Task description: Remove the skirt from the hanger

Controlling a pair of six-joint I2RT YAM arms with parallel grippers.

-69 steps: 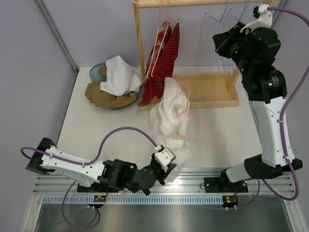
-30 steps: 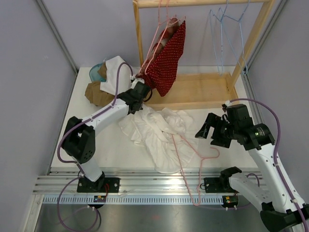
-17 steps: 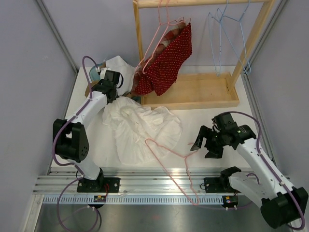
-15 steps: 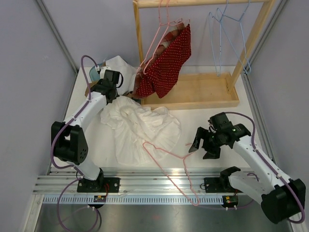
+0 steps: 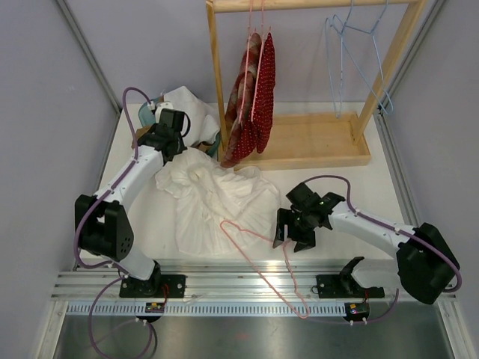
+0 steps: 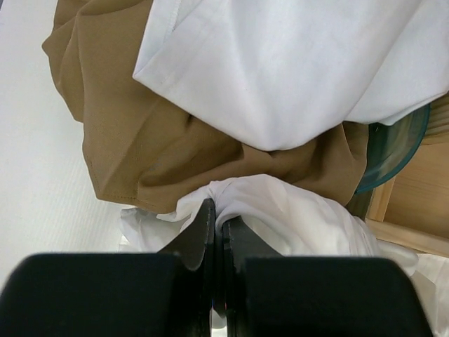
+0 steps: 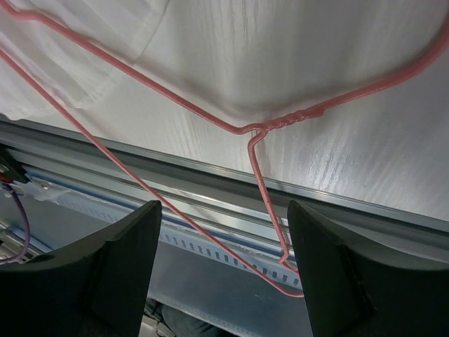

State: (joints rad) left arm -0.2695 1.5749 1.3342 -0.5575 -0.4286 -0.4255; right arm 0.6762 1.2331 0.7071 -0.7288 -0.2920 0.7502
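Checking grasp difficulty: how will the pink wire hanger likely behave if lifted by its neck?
The pink hanger is thin open wire, so probably light and slightly springy. Gripped at the twisted neck, it may well swing or pivot. One corner rests on the white skirt, so it could drag fabric.

Lavender-grey walls (image 5: 45, 112) closing in on white tabletop (image 5: 146, 232) from three sides. Wooden rack (image 5: 214, 67) standing at far edge, its base tray (image 5: 314, 142) lying flat. Ribbed aluminium rail (image 5: 224, 288) running along near edge, steel sheet (image 5: 247, 333) showing below. Soft, even light falling throughout.
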